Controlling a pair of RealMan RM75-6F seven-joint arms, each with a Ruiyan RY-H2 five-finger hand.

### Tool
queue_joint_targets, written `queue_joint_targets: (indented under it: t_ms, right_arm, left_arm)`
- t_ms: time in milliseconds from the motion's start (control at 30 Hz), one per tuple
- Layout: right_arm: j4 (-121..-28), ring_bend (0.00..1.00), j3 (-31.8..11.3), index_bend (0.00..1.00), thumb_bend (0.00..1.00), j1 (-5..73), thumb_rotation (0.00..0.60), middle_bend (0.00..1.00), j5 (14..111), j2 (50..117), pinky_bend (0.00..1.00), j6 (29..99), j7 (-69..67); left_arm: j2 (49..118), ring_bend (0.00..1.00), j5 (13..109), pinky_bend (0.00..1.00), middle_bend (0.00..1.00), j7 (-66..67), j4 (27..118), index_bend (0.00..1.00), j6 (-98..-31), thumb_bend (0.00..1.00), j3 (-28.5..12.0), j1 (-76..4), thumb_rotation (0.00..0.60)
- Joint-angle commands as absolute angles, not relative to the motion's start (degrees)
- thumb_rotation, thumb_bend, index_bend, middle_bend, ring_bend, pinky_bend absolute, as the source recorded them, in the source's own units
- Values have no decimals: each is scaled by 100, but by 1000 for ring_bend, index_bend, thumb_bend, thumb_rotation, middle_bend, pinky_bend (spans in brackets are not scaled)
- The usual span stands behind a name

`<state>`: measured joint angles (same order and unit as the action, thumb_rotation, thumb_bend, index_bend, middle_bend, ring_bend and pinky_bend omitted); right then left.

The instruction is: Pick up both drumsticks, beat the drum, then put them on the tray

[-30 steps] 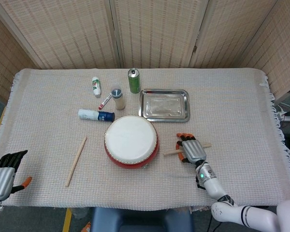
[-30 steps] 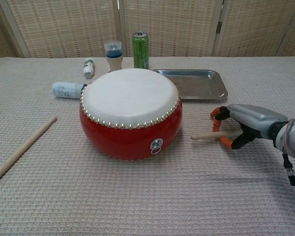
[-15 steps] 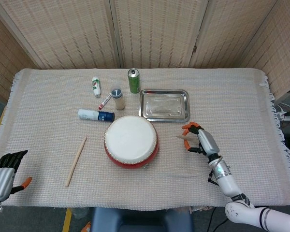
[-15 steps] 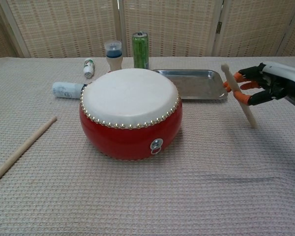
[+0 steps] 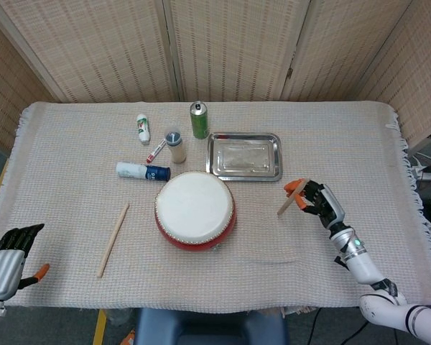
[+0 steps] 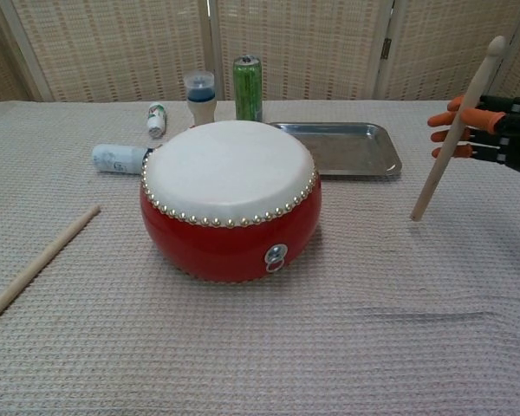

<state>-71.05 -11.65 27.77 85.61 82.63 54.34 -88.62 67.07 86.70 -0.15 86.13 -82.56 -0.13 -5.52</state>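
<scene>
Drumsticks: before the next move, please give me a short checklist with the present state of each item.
1. Right hand grips one drumstick: ok, pinched in its fingers.
2. That stick is lifted off the cloth: cannot tell, its lower tip looks near the surface.
3. Left hand holds the second drumstick: not ok, the stick lies on the table, apart from the hand.
4. Drum top is free: ok.
5. Tray is free for the sticks: ok.

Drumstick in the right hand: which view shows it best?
The chest view: the drumstick shows large, full length, tilted, pinched in the right hand. The head view shows it small and foreshortened.
</scene>
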Motion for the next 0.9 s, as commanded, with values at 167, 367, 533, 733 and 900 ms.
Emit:
queue_joint_targets:
  t_ms: [167, 367, 533, 733, 900]
  right_arm:
    - [-5414, 359, -541, 522, 293, 3022, 600, 401, 9358, 8926, 375, 5827, -10831]
    - [-4870, 363, -316, 509, 193, 3084, 600, 401, 9441, 9155, 381, 6078, -11267]
    - [-4676, 364, -174, 508, 165, 3127, 600, 401, 9447, 9250, 381, 6167, -11299]
    - [-4554, 395, -4, 520, 138, 3171, 599, 411, 9453, 9380, 394, 6162, -11049]
    - [-4465, 461, 80, 623, 133, 3163, 600, 493, 9371, 9532, 444, 6099, -10794]
  left_arm:
    - [6689, 117, 8669, 109, 132, 14, 8646, 113, -8232, 285, 10, -548, 600]
    - [6672, 117, 8658, 109, 132, 14, 8657, 113, -8233, 285, 19, -534, 600]
    - [6666, 117, 8680, 109, 132, 17, 8672, 113, -8222, 285, 30, -541, 600]
    - [6654, 117, 8692, 109, 132, 30, 8701, 113, -8228, 285, 40, -535, 600]
    - [6643, 117, 8692, 109, 132, 29, 8713, 113, -8223, 286, 50, -528, 600]
